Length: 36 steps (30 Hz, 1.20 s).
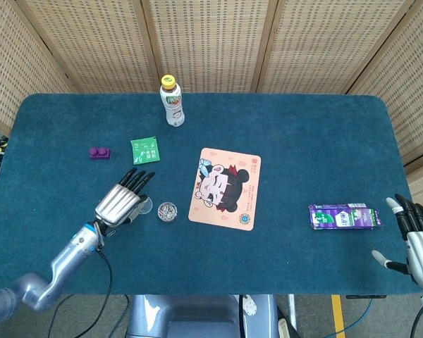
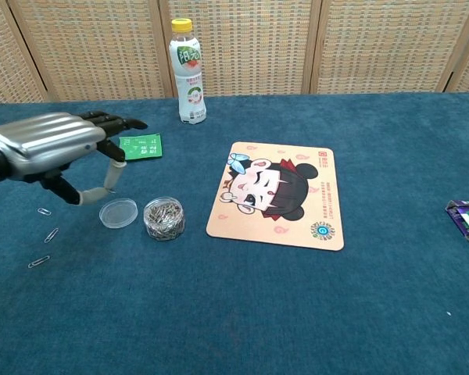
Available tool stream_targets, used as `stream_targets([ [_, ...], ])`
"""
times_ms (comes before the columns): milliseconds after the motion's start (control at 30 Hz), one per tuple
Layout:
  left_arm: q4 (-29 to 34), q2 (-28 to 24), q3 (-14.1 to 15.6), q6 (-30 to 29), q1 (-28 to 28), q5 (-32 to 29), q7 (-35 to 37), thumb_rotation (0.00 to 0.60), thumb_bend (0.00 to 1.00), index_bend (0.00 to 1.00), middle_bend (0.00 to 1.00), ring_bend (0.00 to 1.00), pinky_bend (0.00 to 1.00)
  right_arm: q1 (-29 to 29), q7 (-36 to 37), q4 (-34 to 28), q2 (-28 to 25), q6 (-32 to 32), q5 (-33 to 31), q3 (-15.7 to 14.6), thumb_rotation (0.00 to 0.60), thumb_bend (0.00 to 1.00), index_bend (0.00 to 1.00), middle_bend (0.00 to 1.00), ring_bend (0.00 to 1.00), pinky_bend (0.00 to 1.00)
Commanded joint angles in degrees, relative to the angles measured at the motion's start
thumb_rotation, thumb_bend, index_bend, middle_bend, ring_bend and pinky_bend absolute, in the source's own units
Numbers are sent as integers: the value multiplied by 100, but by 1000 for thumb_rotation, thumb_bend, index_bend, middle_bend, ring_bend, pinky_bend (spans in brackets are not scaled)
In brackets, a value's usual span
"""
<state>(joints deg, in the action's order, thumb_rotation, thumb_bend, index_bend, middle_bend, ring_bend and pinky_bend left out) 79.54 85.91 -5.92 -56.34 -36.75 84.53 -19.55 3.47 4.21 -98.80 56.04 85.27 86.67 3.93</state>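
Observation:
My left hand [image 1: 122, 200] hovers above the table with its thumb and index fingertips pinched together, holding a paper clip. Its fingertips [image 1: 139, 176] reach past a clear round lid [image 1: 144, 205], which lies just left of a small jar of paper clips [image 1: 167, 210]. In the chest view the left hand [image 2: 51, 144] hangs above and left of the lid [image 2: 118, 212] and the jar [image 2: 163, 218]. My right hand [image 1: 417, 238] stays open at the table's near right corner, close to a purple carton [image 1: 344, 216].
Three loose paper clips [image 2: 51, 234] lie left of the lid. A green packet [image 1: 145, 150], a purple brick [image 1: 99, 152] and a bottle [image 1: 172, 101] stand further back. A cartoon mouse pad [image 1: 225, 188] lies mid-table. The carton's end [image 2: 467, 219] shows at the right edge.

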Motion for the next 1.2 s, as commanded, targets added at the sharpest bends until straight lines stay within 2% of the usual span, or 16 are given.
stream_targets([
  [33,-168,329,-126,200,-155,-296,-253,600,476,675,0,0,0,8,11,6,2,-16,-10,1,600,0,6,0,0,0],
  [233,-444,743,-304,363,-333,-704,-369,600,477,675,0,0,0,17,82,28,-8,-42,-53,15,600,0,6,0,0,0],
  [633,-426,813,-257,310,-418,-884,-385,600,476,659,0,0,0,14,161,44,-30,-29,-31,9,600,0,6,0,0,0],
  [733,-426,815,-244,323,-438,-939,-427,600,477,540,0,0,0,11,162,42,-35,-26,-34,9,600,0,6,0,0,0],
  [833,-389,799,-244,340,-452,-994,-417,600,451,318,0,0,0,15,166,44,-34,-29,-38,12,600,0,6,0,0,0],
  [900,-325,768,-267,328,-453,-1021,-330,600,374,184,0,0,0,16,173,46,-34,-30,-37,12,600,0,6,0,0,0],
  [1000,-230,690,-273,275,-450,-981,-171,600,308,96,0,0,0,13,189,48,-38,-20,-37,14,600,0,6,0,0,0],
  [1200,-53,306,-231,28,-350,-810,29,600,306,92,0,0,0,3,224,51,-54,0,-23,10,600,0,6,0,0,0],
])
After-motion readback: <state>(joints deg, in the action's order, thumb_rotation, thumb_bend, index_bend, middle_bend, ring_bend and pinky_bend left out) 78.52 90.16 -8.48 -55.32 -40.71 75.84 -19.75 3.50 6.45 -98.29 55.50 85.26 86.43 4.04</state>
